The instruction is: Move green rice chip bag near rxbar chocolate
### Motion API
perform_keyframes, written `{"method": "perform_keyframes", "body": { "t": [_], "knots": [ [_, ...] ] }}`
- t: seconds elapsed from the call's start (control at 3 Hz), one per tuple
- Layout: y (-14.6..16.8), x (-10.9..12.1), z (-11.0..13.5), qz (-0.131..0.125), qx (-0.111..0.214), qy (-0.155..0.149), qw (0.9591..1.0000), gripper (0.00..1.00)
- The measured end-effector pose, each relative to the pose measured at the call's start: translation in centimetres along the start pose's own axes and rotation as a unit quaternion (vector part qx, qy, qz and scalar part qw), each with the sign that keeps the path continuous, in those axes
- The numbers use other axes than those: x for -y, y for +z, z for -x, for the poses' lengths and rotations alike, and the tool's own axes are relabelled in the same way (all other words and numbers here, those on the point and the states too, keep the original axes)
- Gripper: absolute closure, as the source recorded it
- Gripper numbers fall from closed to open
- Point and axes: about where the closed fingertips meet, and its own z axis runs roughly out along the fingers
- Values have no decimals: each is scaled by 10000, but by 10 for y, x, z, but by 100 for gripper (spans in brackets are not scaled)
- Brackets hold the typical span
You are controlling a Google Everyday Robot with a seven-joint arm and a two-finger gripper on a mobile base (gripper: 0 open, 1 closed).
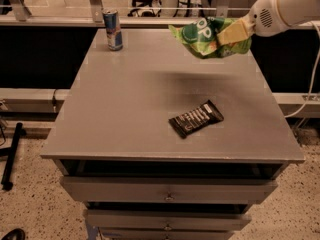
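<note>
The green rice chip bag (202, 36) is a crinkly bright green pouch with white lettering, held in the air above the far right part of the grey table (125, 114). My gripper (231, 34) comes in from the upper right on a white arm and is shut on the bag's right side, its tan fingers (235, 31) pressed into the pouch. The rxbar chocolate (196, 118) is a small dark bar with white text, lying flat near the table's front right, well below the bag in the view.
A blue drink can (112, 30) stands upright at the table's far left corner. The table has drawers (167, 194) below its front edge. A rail and window run behind the table. A dark shadow lies on the tabletop under the bag.
</note>
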Motion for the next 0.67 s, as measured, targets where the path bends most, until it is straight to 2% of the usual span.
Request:
{"method": "perform_keyframes", "body": {
  "t": [0.33, 0.67],
  "knots": [
    [33, -37, -50, -8, -516, 534, 9972, 100],
    [53, -54, -84, -75, -832, 891, 9925, 100]
  ]
}}
